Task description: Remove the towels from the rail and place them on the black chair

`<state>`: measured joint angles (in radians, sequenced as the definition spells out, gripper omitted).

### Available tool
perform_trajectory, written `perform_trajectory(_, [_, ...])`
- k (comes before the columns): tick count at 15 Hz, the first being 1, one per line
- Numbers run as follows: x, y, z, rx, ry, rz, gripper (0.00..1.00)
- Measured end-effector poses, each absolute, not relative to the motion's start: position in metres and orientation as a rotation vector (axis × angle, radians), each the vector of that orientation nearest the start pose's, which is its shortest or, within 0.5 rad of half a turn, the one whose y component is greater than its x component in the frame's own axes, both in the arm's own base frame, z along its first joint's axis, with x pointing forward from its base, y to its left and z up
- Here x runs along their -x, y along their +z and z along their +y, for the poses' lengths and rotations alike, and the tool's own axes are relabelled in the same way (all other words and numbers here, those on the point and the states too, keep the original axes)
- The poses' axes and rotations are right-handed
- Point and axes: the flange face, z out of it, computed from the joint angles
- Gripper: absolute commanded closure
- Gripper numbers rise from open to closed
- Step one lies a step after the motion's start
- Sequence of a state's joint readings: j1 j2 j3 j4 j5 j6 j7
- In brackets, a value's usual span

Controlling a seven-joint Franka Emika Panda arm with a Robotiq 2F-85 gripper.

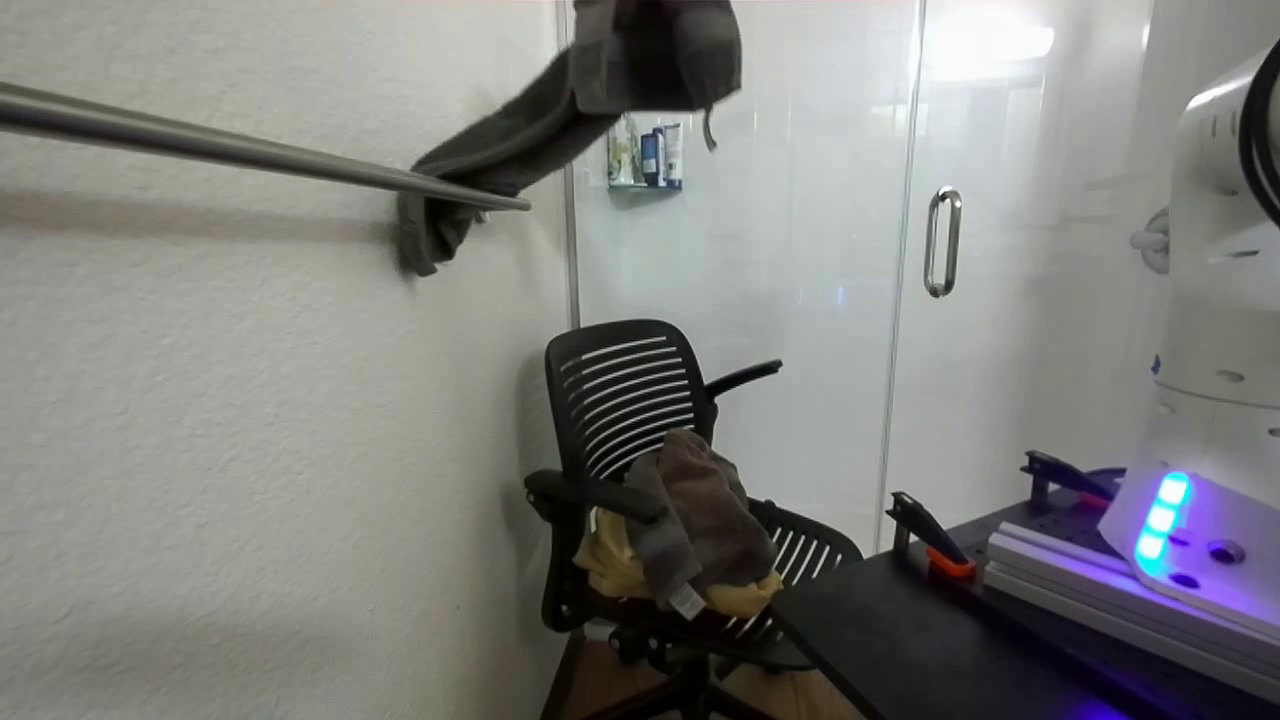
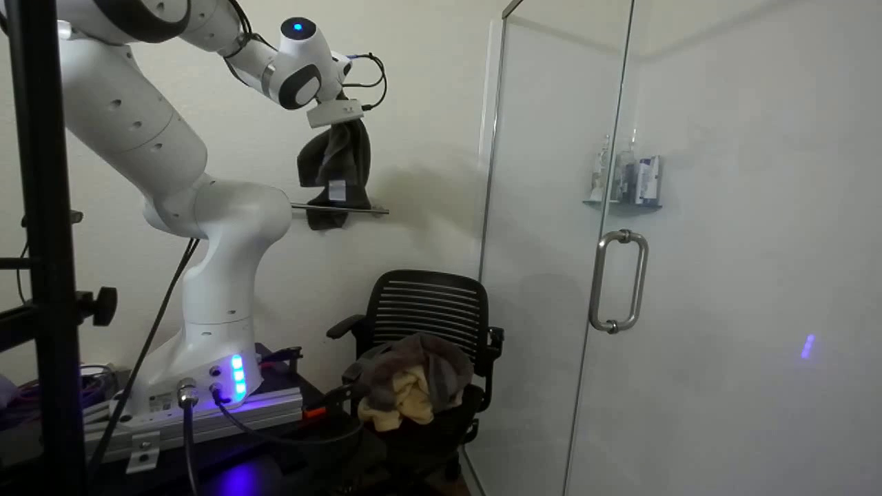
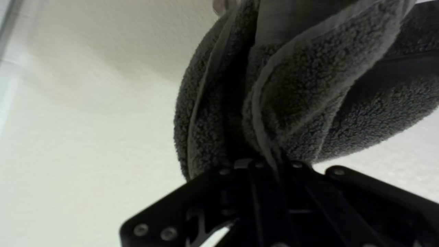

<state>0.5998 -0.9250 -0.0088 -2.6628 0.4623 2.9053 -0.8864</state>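
Observation:
A dark grey towel (image 1: 530, 130) is stretched up from the metal rail (image 1: 250, 145). Its lower end still hangs over the rail's tip. The towel (image 2: 344, 155) and rail (image 2: 375, 211) also show in an exterior view. My gripper (image 3: 274, 168) is shut on the towel (image 3: 308, 79), which bunches between its fingertips in the wrist view. The fingers are hidden in both exterior views. The black chair (image 1: 625, 345) stands below, also here (image 2: 427, 279). A grey-brown towel (image 1: 710, 510) and a yellow towel (image 1: 612, 560) lie crumpled on its seat.
A black table (image 1: 900, 630) with clamps (image 1: 925, 535) carries the arm base, close to the chair's seat. The white wall (image 1: 250, 450) is beside the rail. A glass shower door with a handle (image 2: 620, 282) stands beside the chair. A black post (image 2: 41, 241) stands near the arm.

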Motion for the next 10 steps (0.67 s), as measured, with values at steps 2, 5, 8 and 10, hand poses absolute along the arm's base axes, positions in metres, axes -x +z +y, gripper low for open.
perform_trajectory(2, [-0.301,0.595,0.131,2.242,-1.59,-1.28,0.98])
perform_trajectory(5, [-0.32,0.536,0.131,2.43,-1.414,-1.268,0.98])
perform_trajectory(8, [-0.336,0.488,0.154,2.594,-1.216,-1.243,0.98])
perform_trajectory(10, [-0.343,0.462,0.162,2.718,-1.092,-1.217,0.98])
